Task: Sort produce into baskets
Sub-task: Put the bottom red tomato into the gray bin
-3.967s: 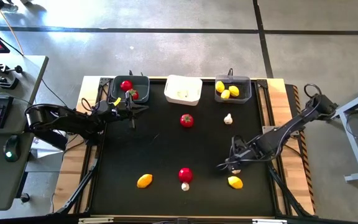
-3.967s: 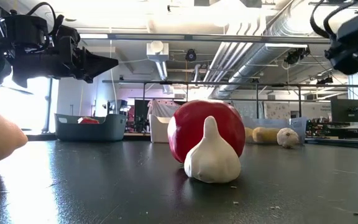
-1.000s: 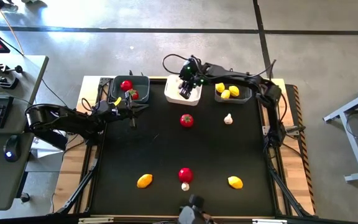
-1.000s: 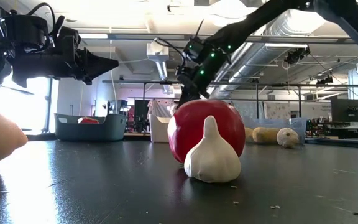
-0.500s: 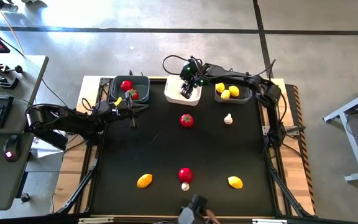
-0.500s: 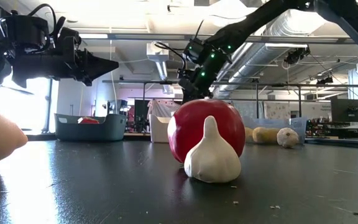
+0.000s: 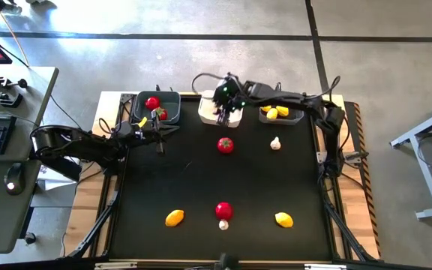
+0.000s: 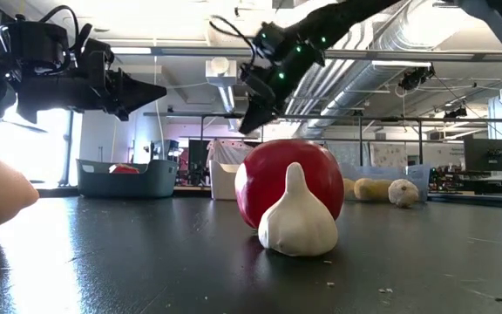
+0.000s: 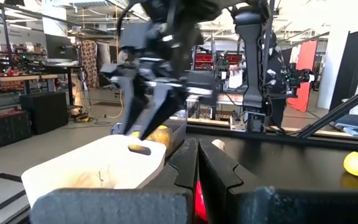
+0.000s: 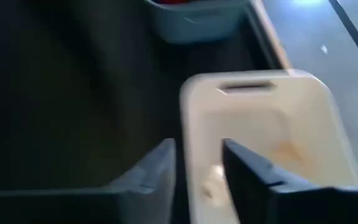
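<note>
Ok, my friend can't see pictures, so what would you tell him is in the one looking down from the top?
The right gripper hovers, fingers apart and empty, over the white basket at the black table's far edge. A grey basket with tomatoes and another with lemons flank it; loose tomatoes, lemons and garlic lie scattered. The left gripper waits, shut.

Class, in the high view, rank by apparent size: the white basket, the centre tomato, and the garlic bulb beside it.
1. White basket, largest, partly covered by the right arm.
2. Centre tomato.
3. Garlic bulb, smallest.
</note>
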Available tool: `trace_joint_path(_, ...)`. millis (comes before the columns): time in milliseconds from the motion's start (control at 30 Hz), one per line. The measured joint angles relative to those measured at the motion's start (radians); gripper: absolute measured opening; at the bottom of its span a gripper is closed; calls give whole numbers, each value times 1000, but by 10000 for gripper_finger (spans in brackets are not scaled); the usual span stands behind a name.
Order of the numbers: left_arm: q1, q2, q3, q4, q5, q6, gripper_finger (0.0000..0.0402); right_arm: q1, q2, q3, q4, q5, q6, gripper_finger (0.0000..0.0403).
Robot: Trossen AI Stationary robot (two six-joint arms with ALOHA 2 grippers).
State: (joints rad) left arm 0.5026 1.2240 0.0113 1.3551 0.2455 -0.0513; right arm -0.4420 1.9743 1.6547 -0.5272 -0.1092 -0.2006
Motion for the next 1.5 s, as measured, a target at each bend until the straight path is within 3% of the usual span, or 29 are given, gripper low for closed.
trace_joint_path(100, 0, 0, 0, -3, -1, 0, 0, 56, 0, 0, 32, -2, -2, 43)
trace_joint_path(167, 0, 0, 0, -5, -3, 6, 0, 93, 0, -1, 59, -18, 0, 12)
trace_joint_path(400, 0, 0, 0, -6, -3, 29, 0, 217, 0, -14, 166, 8, 25, 4)
trace_joint_path(700, 0, 0, 0, -23, -3, 29, 0, 267, -2, -337, 741, 30, 212, 1)
trace_joint_path(933, 0, 0, 0, -62, -3, 8, 0, 314, -10, -456, 789, 37, 285, 0)
trace_joint_path(1167, 0, 0, 0, -79, 12, -6, 0, 370, -144, -585, 779, 206, 273, 0)
trace_joint_path(1500, 0, 0, 0, -79, 13, 10, 0, 429, -240, -861, 1113, 235, 346, 0)
